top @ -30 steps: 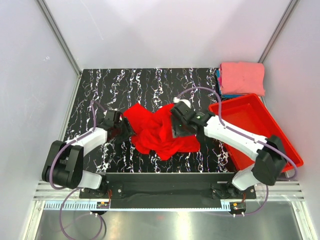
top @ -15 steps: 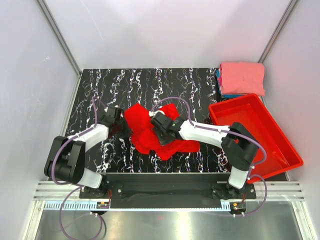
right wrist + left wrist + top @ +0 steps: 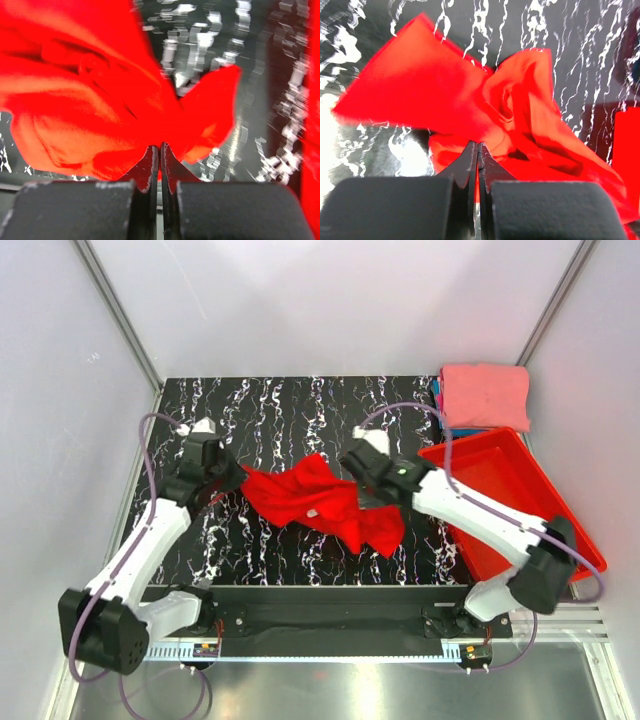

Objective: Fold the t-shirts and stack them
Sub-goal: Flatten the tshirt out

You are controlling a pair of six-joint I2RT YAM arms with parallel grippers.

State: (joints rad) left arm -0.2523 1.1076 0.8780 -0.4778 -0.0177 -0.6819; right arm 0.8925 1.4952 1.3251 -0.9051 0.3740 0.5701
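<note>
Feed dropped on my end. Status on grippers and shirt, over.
Left gripper shut on bright red cloth t-shirt. Right gripper shut on same shirt. Shirt stretched between them, crumpled. Red plastic bin alongside, not blocking.

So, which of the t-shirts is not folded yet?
The bright red t-shirt: it stretches crumpled between the left gripper and the right gripper, both shut on it. The salmon-pink t-shirt lies folded on the blue ones at the far right corner.

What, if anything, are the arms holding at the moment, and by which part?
The red t-shirt: left tool pinches its left edge, right tool its right edge.
</note>
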